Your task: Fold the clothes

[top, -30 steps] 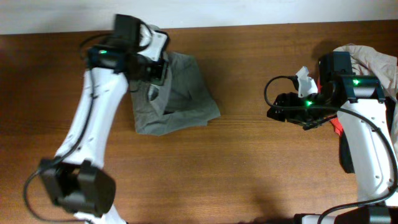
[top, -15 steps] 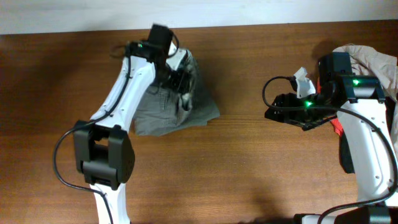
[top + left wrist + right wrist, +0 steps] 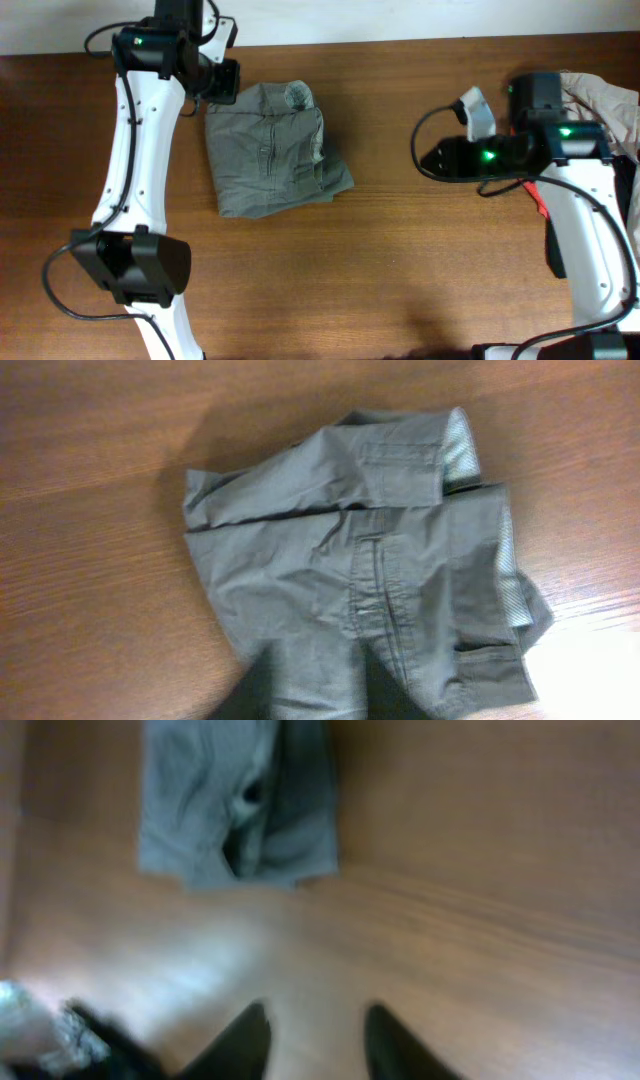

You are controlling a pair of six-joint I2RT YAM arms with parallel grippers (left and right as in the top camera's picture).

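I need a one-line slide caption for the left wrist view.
Wrinkled grey-olive shorts lie loosely folded on the brown wooden table.

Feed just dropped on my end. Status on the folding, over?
Right gripper open, empty, over bare table. Left gripper at edge of shorts, jaws unclear. Shorts lie folded, wrinkled. Beige garment at far right, partly hidden by right arm.

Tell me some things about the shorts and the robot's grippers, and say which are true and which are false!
The shorts lie on the table. True.
The left gripper holds the shorts. False: it is off by their corner, with no cloth in it.
The shorts are red. False: they are grey-green.
A beige cloth lies at the far right. True.
The right gripper grips a sock. False: it is open and empty over bare wood.
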